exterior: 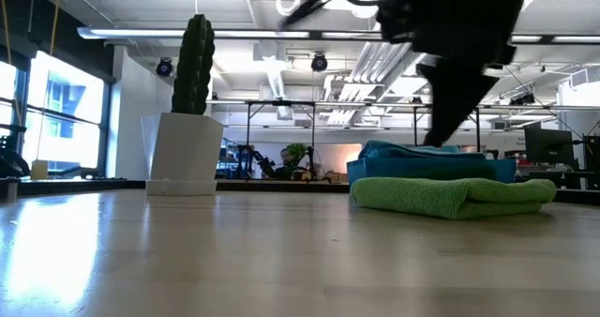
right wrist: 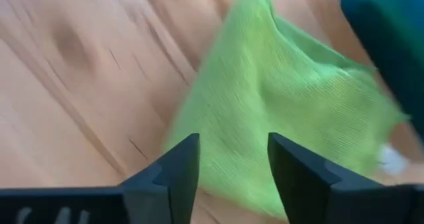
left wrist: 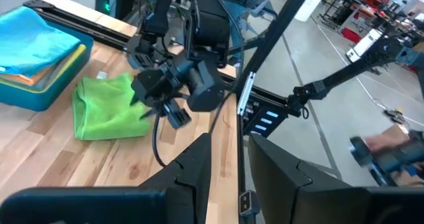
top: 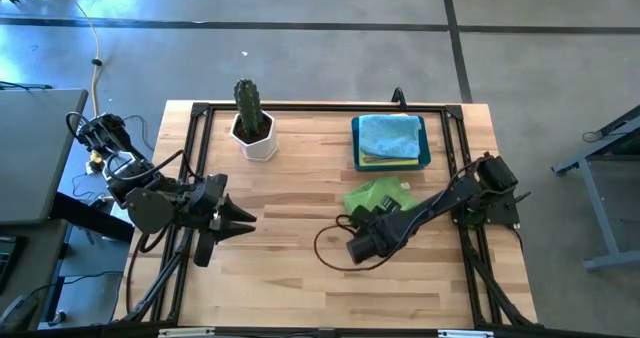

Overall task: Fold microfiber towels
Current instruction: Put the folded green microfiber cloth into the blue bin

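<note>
A lime green towel (top: 381, 192) lies folded on the wooden table, just in front of the blue bin (top: 426, 150). It also shows in the low view (exterior: 450, 195), the left wrist view (left wrist: 106, 108) and the right wrist view (right wrist: 291, 98). In the bin a light blue towel (top: 390, 134) lies on top of a yellow one (top: 386, 161). My right gripper (right wrist: 230, 154) is open, just above the green towel's near-left edge (top: 370, 215), and is not seen touching it. My left gripper (top: 236, 218) is open and empty at the table's left.
A potted cactus (top: 251, 121) stands at the far edge, left of the bin. A black metal frame (top: 300, 108) runs along the table's edges. A dark cable loop (top: 328, 246) hangs by my right wrist. Bare wood lies between the two grippers.
</note>
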